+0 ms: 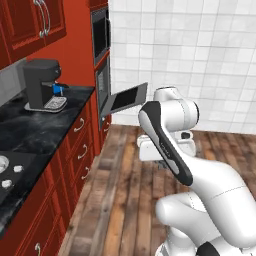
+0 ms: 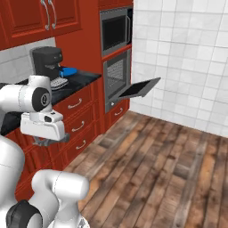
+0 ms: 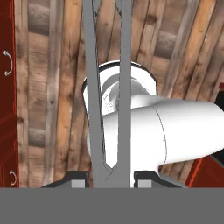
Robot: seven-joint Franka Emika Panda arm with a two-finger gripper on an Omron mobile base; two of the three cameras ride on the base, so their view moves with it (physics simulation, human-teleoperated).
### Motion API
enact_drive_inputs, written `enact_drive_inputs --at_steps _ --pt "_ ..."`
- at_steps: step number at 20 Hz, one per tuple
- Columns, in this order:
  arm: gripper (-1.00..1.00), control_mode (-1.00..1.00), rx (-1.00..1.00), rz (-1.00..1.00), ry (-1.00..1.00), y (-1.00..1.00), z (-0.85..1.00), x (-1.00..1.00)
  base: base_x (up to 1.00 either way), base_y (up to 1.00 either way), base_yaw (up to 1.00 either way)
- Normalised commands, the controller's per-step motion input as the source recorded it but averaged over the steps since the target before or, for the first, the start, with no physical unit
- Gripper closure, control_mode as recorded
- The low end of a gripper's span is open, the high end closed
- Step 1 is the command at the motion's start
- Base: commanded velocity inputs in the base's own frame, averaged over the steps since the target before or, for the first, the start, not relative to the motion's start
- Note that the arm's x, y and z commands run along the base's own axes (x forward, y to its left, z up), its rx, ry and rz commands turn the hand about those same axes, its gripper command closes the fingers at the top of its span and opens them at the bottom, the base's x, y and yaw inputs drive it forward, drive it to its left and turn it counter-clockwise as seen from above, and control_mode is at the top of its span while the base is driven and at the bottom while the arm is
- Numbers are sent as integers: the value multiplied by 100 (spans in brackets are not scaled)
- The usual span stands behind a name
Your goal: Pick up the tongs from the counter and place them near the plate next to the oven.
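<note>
The silver tongs (image 3: 125,87) are pinched at their joined end between my gripper (image 3: 109,177), which is shut on them. Their two thin arms run away from the hand over the wooden floor and my own white arm. My hand (image 2: 42,126) hangs in front of the red cabinets, beside and below the edge of the black counter (image 1: 45,125). The small blue plate (image 2: 68,71) lies on the counter beside the coffee machine (image 2: 48,62), close to the oven (image 2: 116,75). The oven's dark door (image 2: 140,88) hangs open over the floor.
A second built-in appliance (image 2: 115,31) sits above the oven. A cooktop with burners (image 1: 7,170) is at the near left of the counter. Red drawers with silver handles (image 1: 80,150) line the counter front, with open wooden floor (image 2: 151,160) to the right.
</note>
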Motion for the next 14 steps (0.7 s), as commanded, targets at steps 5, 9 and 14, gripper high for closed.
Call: enact_drive_inputs --at_steps 5,9,14 --pt "100 100 0 0 0 0 0 0 100 -27 0" --pt "100 100 0 0 0 0 0 0 100 -35 4" --pt "100 100 0 0 0 0 0 0 100 -33 22"
